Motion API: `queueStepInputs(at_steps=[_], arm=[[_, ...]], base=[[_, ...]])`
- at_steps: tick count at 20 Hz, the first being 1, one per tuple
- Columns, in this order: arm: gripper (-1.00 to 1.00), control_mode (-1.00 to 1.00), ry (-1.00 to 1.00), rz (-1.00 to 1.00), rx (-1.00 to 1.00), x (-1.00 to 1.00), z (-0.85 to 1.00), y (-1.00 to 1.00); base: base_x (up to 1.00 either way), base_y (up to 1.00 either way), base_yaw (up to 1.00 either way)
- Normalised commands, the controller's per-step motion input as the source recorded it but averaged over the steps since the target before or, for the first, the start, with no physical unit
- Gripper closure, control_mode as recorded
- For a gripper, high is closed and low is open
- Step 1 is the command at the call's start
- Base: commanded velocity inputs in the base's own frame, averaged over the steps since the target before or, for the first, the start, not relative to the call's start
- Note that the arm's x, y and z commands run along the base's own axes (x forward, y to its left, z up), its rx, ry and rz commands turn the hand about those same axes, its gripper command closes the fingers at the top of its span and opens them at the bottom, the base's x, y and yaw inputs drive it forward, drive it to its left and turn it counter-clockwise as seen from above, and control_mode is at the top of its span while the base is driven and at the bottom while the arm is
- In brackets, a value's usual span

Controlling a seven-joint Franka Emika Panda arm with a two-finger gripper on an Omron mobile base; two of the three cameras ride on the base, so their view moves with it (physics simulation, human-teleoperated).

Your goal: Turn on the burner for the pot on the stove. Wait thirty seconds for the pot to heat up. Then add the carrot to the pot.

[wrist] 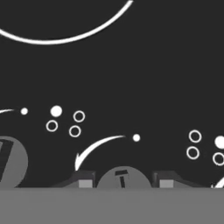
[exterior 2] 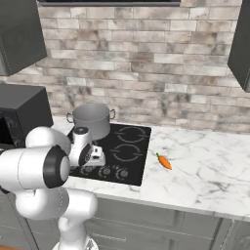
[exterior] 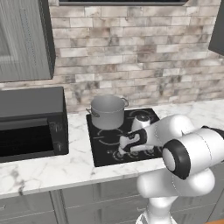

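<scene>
Left base view: stove (exterior: pixel 105 144) set into the marble counter, just right of the black microwave (exterior: pixel 30 124); pot (exterior: pixel 107 111) upright on the back-left ring of that stove, grey brushed metal, loop handles at the sides, nothing visible inside from this angle. Gripper (exterior: pixel 121 149) down at the stove's front edge, over the knob row — first step in hand, by the look of it: turning on the burner under the pot. Right base view: same pot (exterior 2: pixel 92 120) at the back-left of the stove (exterior 2: pixel 128 146), gripper (exterior 2: pixel 99 159) low over the front-left knobs (exterior 2: pixel 108 171); carrot (exterior 2: pixel 164 161) lying on the counter just right of the stove, orange, tapered, a speck of green at the end nearer the stove, well apart from the pot and untouched. Hand view: black glass of the stove (wrist: pixel 131 70) close up, white ring arc and burner-indicator dots; round grey knob (wrist: pixel 123 177) sitting between the two finger tips, jaws still wide open around it — not yet shut on the knob. Next move, likely: closing the jaws, then a twist of the wrist without slipping off, provided this knob serves the back-left ring — not readable from the dots. Then the wait, then the carrot.
</scene>
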Motion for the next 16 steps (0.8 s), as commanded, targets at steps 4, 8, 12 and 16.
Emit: queueStepInputs(at_steps=[4,8,12,16], arm=[[1.0,-1.0,0.01,0.27,0.0,-0.21,-0.5,0.0],[1.0,-1.0,0.0,0.31,0.0,-0.23,-0.49,0.0],[1.0,-1.0,0.0,0.31,0.0,-0.18,-0.5,0.0],[1.0,-1.0,0.0,0.33,0.0,-0.15,-0.53,0.0]], base=[[0.0,0.0,0.0],[0.0,0.0,0.0],[0.0,0.0,0.0],[0.0,0.0,0.0]])
